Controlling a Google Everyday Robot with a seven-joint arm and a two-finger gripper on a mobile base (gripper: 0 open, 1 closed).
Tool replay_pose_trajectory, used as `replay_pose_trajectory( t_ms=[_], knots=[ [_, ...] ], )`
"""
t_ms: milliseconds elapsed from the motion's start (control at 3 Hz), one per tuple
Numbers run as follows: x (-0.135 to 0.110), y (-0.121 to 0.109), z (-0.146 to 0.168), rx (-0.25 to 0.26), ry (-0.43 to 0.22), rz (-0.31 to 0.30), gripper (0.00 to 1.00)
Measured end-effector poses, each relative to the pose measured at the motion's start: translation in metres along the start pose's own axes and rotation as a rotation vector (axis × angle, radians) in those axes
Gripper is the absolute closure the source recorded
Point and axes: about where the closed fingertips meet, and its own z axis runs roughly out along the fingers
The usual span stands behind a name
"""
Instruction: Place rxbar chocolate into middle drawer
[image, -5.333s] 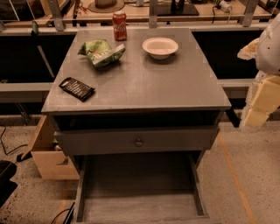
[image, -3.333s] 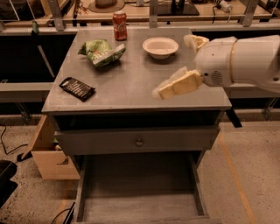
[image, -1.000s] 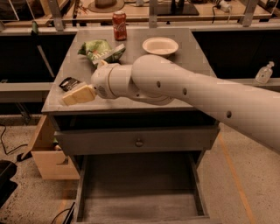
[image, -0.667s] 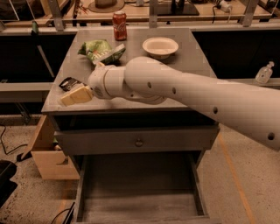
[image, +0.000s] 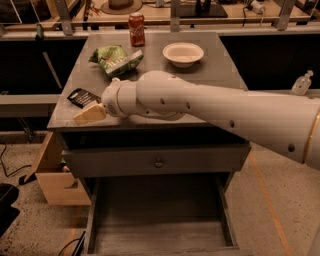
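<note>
The rxbar chocolate, a flat black wrapper with white lettering, lies at the front left corner of the grey cabinet top. My gripper, a cream wedge at the end of the big white arm, sits at the bar's near right end, just above the cabinet's front edge, and hides part of the bar. The middle drawer is pulled out wide below, its grey floor bare.
A green chip bag, a red soda can and a white bowl stand further back on the top. A shut drawer front with a round knob is above the open drawer. A cardboard box stands on the floor at left.
My arm has swung in from the right across the cabinet top to the front left corner by the bar. Over the last second it has barely shifted. The bar has not moved.
</note>
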Motion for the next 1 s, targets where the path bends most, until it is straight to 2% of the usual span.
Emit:
replay_pose_trajectory(
  t_ms=[333,667,1000],
  knots=[
    [0.0097,0.0031,0.0103,-0.008,0.010,0.012,0.13],
    [0.0159,0.0074,0.0177,-0.014,0.006,0.021,0.32],
    [0.0133,0.0072,0.0166,-0.014,0.006,0.021,0.56]
  ],
)
